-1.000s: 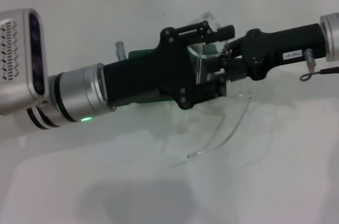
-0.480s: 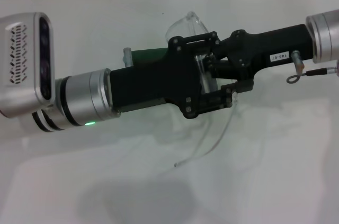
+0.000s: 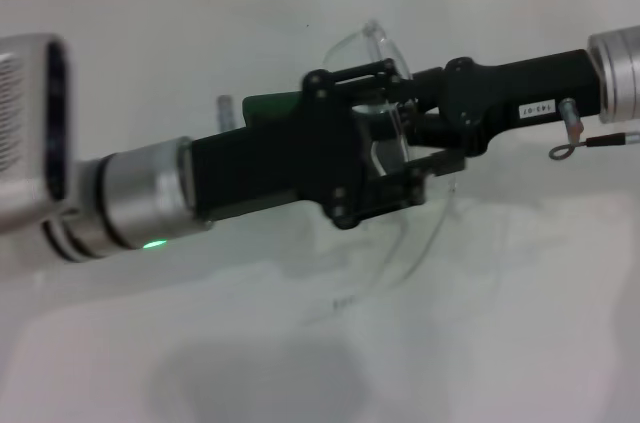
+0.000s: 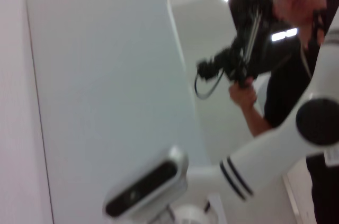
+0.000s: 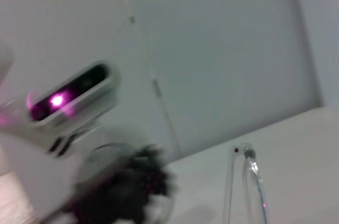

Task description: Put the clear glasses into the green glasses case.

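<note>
In the head view both arms are seen meeting over the middle of a white table [image 3: 520, 323]. The left gripper [image 3: 385, 148] is reached in from nine o'clock on a black and silver forearm, and the right gripper [image 3: 425, 138] from three o'clock on a black one; the two are close together, tip to tip.

The clear glasses [image 3: 372, 43] are held up between them, off the table. The curved lens is raised toward twelve o'clock above the grippers, while one long thin arm of the glasses [image 3: 425, 243] is left hanging toward six o'clock, its end drooping near the tabletop. The right gripper carries the glasses, its fingers nearly closed on the frame, and the left gripper's fingers are part open.

The green case [image 3: 268, 106] is mostly covered by the left arm; only a dark green strip is shown at about eleven o'clock from the grippers, on the table behind the forearm. Whether its lid is up cannot be seen.

In the right wrist view a clear piece of the glasses [image 5: 249, 181] is seen against the white table.
</note>
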### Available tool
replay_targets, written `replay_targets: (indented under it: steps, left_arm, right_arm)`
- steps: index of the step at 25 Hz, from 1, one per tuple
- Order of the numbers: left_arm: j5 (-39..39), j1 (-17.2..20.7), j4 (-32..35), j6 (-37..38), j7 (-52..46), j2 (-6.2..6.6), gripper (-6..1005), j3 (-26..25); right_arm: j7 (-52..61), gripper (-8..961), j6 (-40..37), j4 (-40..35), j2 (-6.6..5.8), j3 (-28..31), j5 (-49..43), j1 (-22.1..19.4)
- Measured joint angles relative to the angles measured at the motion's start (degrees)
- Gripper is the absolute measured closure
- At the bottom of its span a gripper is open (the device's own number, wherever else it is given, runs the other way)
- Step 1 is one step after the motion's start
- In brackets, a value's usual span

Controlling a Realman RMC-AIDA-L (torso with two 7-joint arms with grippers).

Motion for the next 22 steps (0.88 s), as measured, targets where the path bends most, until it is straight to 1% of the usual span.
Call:
replay_targets:
  steps: [3, 4, 5, 7, 8, 10, 12, 13, 15, 18, 22]
  left_arm:
    - [-1.0, 1.67, -0.48, 3.66, 0.4, 0.66, 436, -0.06]
    - [-1.51, 2.38, -0.79, 4.44, 0.38, 1.11, 436, -0.07]
    - [-2.32, 3.13, -1.09, 4.84, 0.18, 1.54, 436, -0.08]
    - [-4.17, 4.75, -2.05, 5.03, -0.28, 2.25, 436, -0.08]
    - [-5.47, 5.72, -2.95, 5.02, -0.59, 2.49, 437, -0.1]
    - [-6.67, 7.07, -4.85, 4.89, -1.44, 2.59, 437, -0.09]
    - [-6.8, 7.56, -6.48, 4.68, -2.42, 2.45, 437, -0.07]
    - [-6.44, 7.6, -7.56, 4.56, -2.94, 2.18, 437, -0.06]
    - [-5.28, 7.34, -8.67, 4.32, -3.58, 1.78, 438, -0.03]
    - [-1.57, 5.73, -9.01, 3.61, -4.31, 1.09, 438, -0.01]
    - [4.65, 1.98, -8.09, 2.84, -4.31, -0.11, 439, 0.02]
  right_arm:
    - [-0.4, 843, 1.22, -0.83, 0.04, 3.81, 0.15, -1.49]
    - [-1.24, 843, 0.96, -2.25, 0.47, 7.63, 1.27, -3.06]
    - [-1.24, 843, 0.96, -2.25, 0.47, 7.63, 1.27, -3.06]
    - [-2.33, 843, -0.45, -4.43, 1.03, 9.99, 5.29, -5.55]
    - [-2.74, 843, -0.93, -5.13, 1.11, 10.34, 7.13, -6.49]
    - [-4.12, 843, -1.92, -6.25, 1.2, 10.48, 12.94, -8.73]
    - [-5.9, 843, -2.86, -6.12, 1.32, 10.15, 18.97, -9.99]
    - [-6.59, 843, -3.47, -5.94, 1.42, 10.02, 21.18, -10.27]
    - [-7.13, 843, -4.49, -5.57, 1.7, 9.83, 22.94, -10.05]
    - [-7.31, 843, -5.23, -3.93, 1.94, 9.2, 23.66, -8.2]
    - [-7.9, 843, -3.21, 1.03, 2.05, 5.44, 23.9, -4.02]
